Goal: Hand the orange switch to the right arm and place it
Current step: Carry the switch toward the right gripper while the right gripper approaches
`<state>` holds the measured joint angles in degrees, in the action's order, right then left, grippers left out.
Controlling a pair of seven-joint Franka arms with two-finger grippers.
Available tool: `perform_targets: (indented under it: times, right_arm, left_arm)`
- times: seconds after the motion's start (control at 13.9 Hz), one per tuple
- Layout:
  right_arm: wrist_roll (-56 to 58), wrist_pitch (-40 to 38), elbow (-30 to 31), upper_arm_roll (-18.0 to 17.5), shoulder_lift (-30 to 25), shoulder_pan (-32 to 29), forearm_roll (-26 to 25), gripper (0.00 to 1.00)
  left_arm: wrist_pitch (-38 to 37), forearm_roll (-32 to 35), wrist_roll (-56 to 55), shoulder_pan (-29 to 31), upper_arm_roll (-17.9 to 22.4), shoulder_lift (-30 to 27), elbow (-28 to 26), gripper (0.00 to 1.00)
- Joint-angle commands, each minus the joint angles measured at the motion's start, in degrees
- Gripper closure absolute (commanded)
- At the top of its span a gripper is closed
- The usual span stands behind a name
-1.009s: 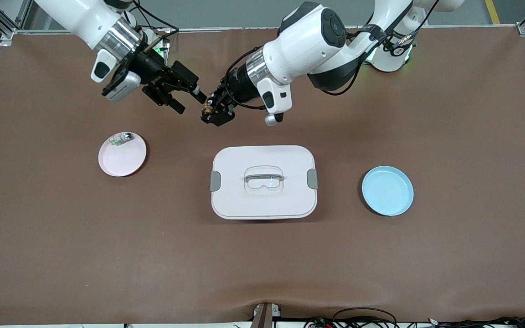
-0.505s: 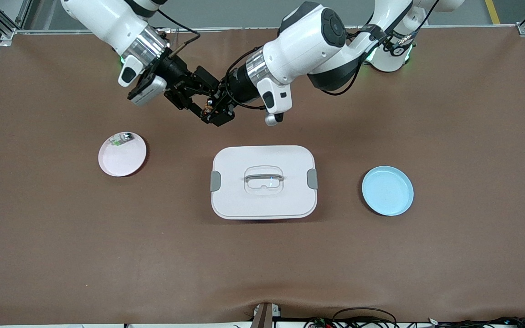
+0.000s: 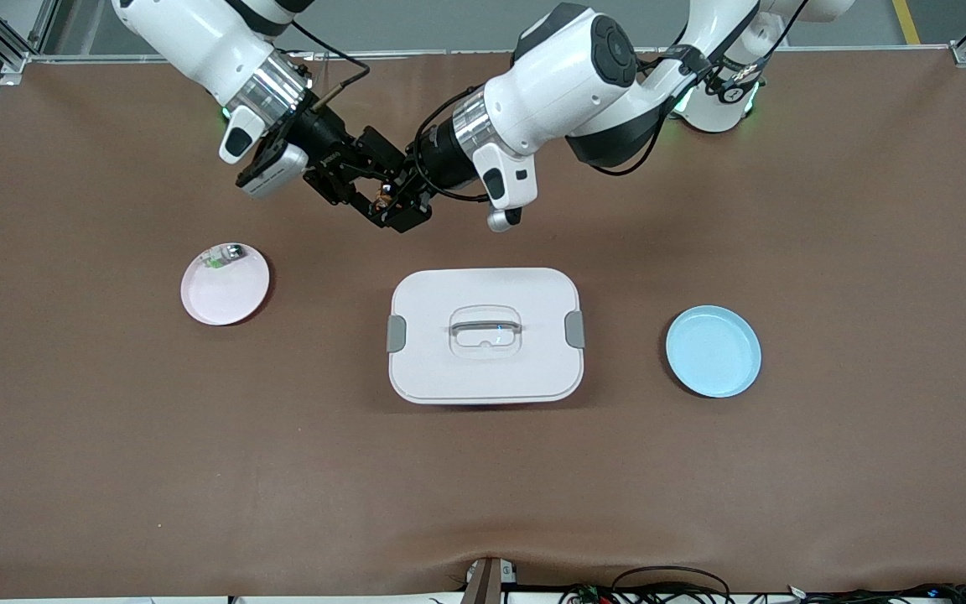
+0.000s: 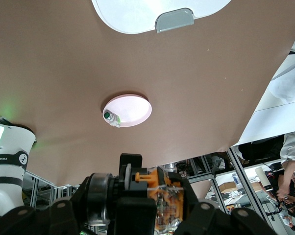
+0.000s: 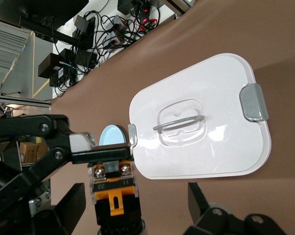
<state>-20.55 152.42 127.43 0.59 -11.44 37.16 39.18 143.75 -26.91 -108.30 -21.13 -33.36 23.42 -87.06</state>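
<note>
On the orange switch (image 5: 113, 188) I can read small markings, "22" and "11", on its terminal block in the right wrist view. The left wrist view shows "FRANKA" lettering on a robot base (image 4: 8, 161) standing at the table edge.

My left gripper (image 3: 395, 205) has its fingers clamped on the orange switch (image 3: 381, 200), held in the air over the bare table between the white box (image 3: 485, 334) and the robots' bases. My right gripper (image 3: 357, 180) meets it there, its fingers (image 5: 71, 205) standing apart on either side of the switch body.

The table (image 3: 827, 210) is covered in a brown mat with soft creases along the edge nearest the front camera. A pink plate (image 3: 225, 289) with a small green-white-silver part (image 3: 223, 254) on its rim sits toward the right arm's end, and a blue plate (image 3: 713, 351) toward the left arm's end. Cables (image 3: 667, 587) trail at the near edge; shelving and clutter (image 4: 245, 176) show past the table in the left wrist view.
</note>
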Motion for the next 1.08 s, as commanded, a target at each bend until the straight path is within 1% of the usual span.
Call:
perform_targets:
  times: [0.0, 0.07, 0.14, 0.22, 0.36, 0.5, 0.58, 0.65, 0.72, 1.01]
  right_arm:
    - [0.24, -0.28, -0.16, 0.56, -0.78, 0.46, 1.33, 0.09]
    - [0.24, -0.36, -0.34, 0.56, -0.78, 0.28, 1.25, 0.09]
    - [0.24, -1.06, -0.78, 0.56, -0.78, 0.11, 1.25, 0.12]
    - [0.24, -1.85, -1.39, 0.64, -0.69, -0.07, 1.25, 0.16]
    - [0.16, -3.17, -2.10, 0.64, -0.60, -0.25, 1.25, 0.19]
    - [0.42, -3.18, -2.10, 0.73, -0.60, -0.25, 1.25, 0.32]
    - [0.59, -3.09, -2.10, 0.73, -0.52, -0.25, 1.16, 0.48]
    - [0.59, -3.18, -2.10, 0.65, -0.52, -0.25, 1.16, 0.76]
    - [0.33, -3.18, -2.10, 0.64, -0.52, -0.25, 1.25, 1.00]
    - [0.15, -3.35, -2.19, 0.64, -0.34, -0.16, 1.25, 1.00]
  left_arm:
    - [0.57, -0.42, -0.51, -0.41, -0.04, 0.05, 0.67, 0.83]
    - [0.57, -0.42, -0.60, -0.32, -0.12, 0.05, 0.67, 0.83]
    - [0.57, -0.42, -0.51, -0.32, -0.13, 0.05, 0.67, 0.83]
    - [0.57, -0.42, -0.51, -0.41, -0.04, 0.05, 0.67, 0.82]
    - [0.57, -0.42, -0.51, -0.32, -0.13, 0.05, 0.58, 0.82]
    - [0.57, -0.42, -0.51, -0.41, -0.12, 0.05, 0.58, 0.81]
    - [0.57, -0.42, -0.51, -0.41, -0.13, 0.05, 0.58, 0.81]
    - [0.57, -0.42, -0.51, -0.41, -0.13, 0.05, 0.58, 0.81]
    - [0.57, -0.42, -0.51, -0.32, -0.13, 0.05, 0.58, 0.81]
    - [0.57, -0.42, -0.42, -0.32, -0.13, -0.04, 0.40, 0.81]
